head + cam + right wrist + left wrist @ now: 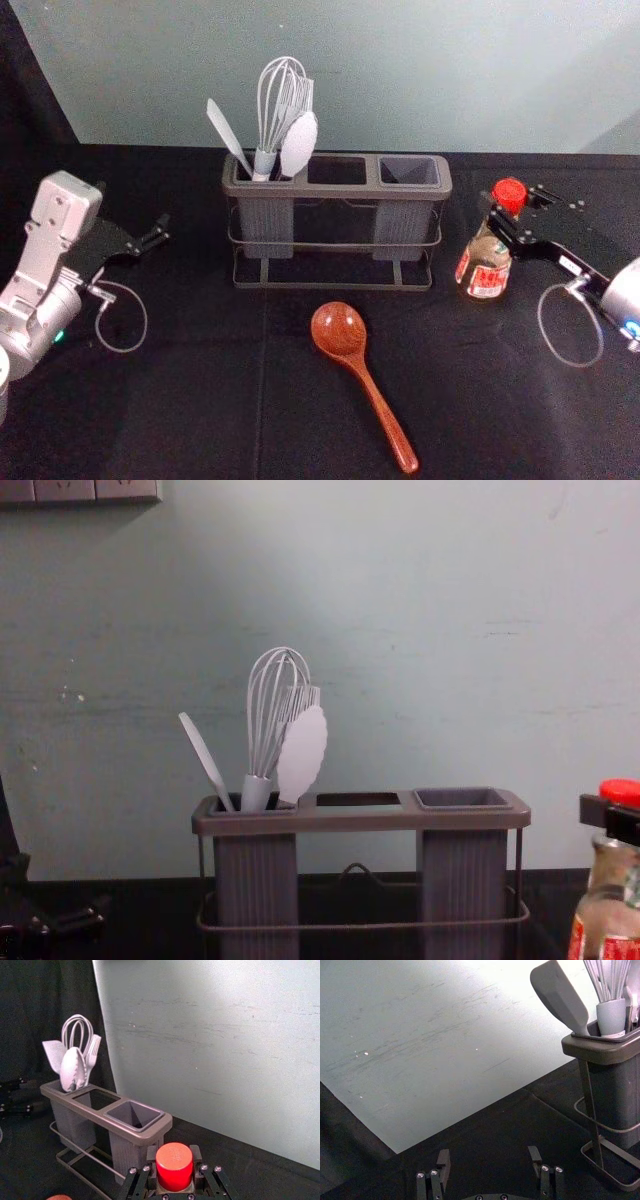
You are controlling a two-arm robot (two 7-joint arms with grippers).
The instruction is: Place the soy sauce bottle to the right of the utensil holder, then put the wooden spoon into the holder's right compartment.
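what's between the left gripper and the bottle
The holder, with the whisk and other pale utensils in its left compartment, as the head view shows. The spoon lies nearer the robot, off that line.

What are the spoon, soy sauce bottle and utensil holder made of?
Spoon: likely wood, glossy varnish; reddish-brown, bright highlights on the bowl.
Soy sauce bottle: see-through body, glass or clear plastic; smooth red cap, probably plastic.
Utensil holder: probably matte plastic, going by the moulded top and ribbed cups; thin rails look like coated metal, could be plastic.
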